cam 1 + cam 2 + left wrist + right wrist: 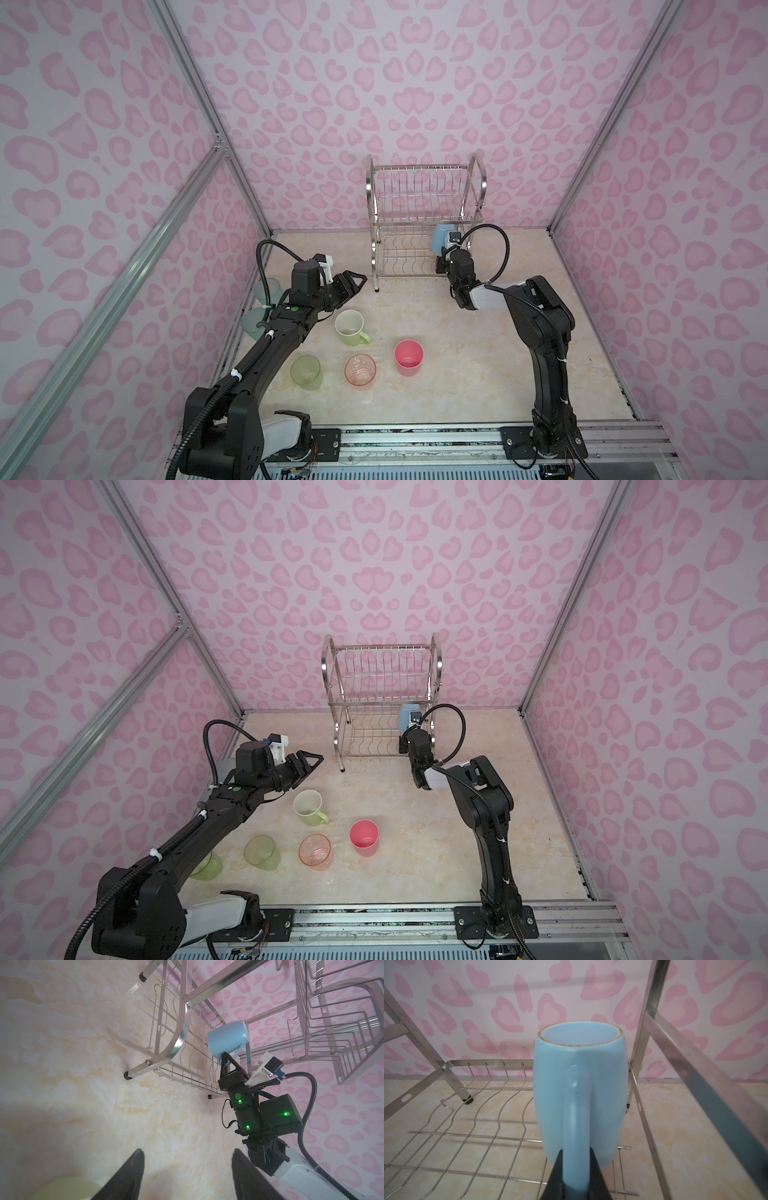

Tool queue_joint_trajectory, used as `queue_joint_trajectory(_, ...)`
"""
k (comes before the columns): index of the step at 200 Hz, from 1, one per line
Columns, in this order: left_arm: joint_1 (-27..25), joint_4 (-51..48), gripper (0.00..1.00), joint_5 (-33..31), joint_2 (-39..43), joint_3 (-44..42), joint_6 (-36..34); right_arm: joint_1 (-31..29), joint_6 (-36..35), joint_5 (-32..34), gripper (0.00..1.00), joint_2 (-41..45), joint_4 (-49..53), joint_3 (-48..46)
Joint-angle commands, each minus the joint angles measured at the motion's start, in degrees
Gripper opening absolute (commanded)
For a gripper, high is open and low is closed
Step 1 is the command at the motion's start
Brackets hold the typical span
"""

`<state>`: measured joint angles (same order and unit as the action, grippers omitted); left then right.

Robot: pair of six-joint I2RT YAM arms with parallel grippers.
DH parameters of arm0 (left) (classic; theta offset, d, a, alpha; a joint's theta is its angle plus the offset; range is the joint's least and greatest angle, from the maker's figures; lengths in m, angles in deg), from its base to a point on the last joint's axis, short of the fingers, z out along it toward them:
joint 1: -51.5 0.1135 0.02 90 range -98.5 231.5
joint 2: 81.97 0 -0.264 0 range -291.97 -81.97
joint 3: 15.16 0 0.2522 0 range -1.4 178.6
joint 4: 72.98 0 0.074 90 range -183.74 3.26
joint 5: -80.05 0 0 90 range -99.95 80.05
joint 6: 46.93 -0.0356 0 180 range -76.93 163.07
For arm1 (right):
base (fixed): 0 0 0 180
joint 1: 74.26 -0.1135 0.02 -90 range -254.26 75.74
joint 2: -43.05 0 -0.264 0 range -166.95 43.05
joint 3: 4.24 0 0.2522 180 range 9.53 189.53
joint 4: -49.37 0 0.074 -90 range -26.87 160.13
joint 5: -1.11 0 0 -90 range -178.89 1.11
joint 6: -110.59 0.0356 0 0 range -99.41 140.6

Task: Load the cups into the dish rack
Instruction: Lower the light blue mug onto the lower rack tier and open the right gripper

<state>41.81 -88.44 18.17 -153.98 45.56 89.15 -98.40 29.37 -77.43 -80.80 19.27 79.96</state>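
The steel dish rack stands at the back. My right gripper is shut on the handle of a blue mug. The mug hangs upside down, base up, over the right end of the lower tier. My left gripper hangs open and empty left of the rack. On the table stand a green mug, a pink tumbler, an orange-pink tumbler and a yellow-green tumbler.
Two pale blue tumblers sit by the left wall, partly behind my left arm. Another green tumbler shows under that arm. Pink patterned walls close in three sides. A metal rail runs along the front edge.
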Motion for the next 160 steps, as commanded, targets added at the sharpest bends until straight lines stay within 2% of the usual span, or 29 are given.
queue_joint_trajectory(1,0.15,1.61,0.69,0.28,0.63,-0.35,-0.13,0.22,-0.43,0.8,0.01,-1.09,-4.53,1.55)
queue_joint_trajectory(78,0.22,1.69,0.69,0.41,1.1,-0.8,-0.06,0.68,0.05,2.19,0.01,-4.06,-2.71,6.45)
queue_joint_trajectory(160,0.33,2.04,0.69,0.79,1.34,-1.04,0.14,1.2,1.23,2.79,0.06,-5.04,0.88,9.44)
